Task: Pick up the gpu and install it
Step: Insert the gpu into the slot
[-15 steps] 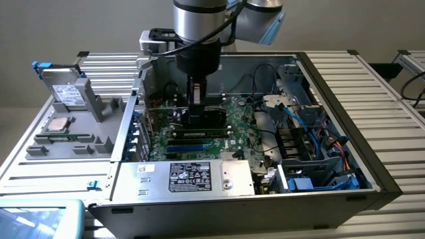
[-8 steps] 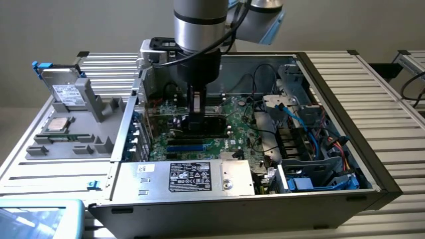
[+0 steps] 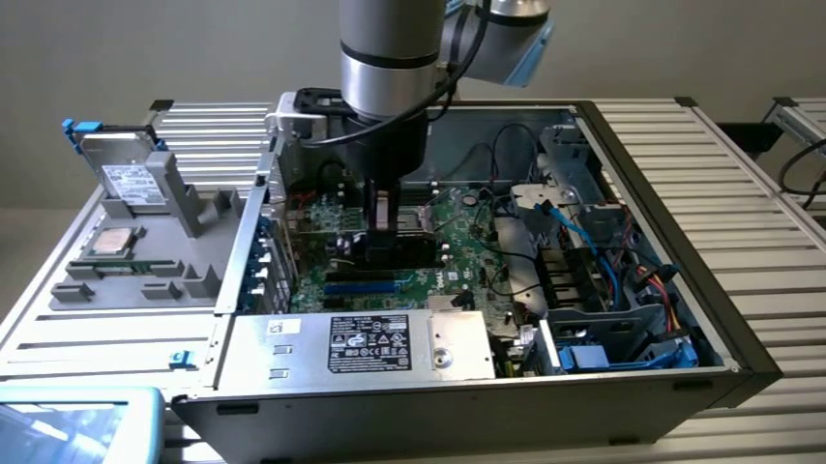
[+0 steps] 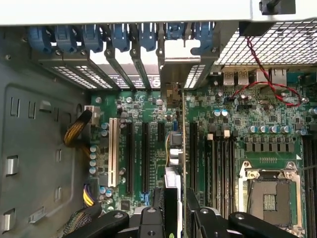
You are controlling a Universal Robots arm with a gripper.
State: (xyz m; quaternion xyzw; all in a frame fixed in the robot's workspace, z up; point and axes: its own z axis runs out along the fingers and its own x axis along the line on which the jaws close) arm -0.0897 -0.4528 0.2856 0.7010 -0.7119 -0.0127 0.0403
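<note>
Closest to the wrist camera, the gripper (image 4: 174, 201) has its black fingers (image 4: 157, 210) pressed against both faces of the gpu (image 4: 173, 178), so the jaws are clamped on the card. The card stands on edge inside the open computer case (image 3: 742, 343), running away from the fingers over the green motherboard (image 4: 148, 114). Black expansion slots and one white slot (image 4: 112, 151) lie alongside it. The empty processor socket (image 4: 270, 198) sits off to one side. Whether the card's lower edge is fully seated cannot be told.

Farther on, its silver bracket (image 4: 173, 74) reaches the rear row of slot covers under blue clips (image 4: 119, 37).

In the exterior view, the arm comes down into the case behind the labelled power supply (image 3: 368, 343). At the exterior view's left, a grey tray (image 3: 193, 208) holds a hard drive (image 3: 130, 184) and a processor chip (image 3: 114, 242).
</note>
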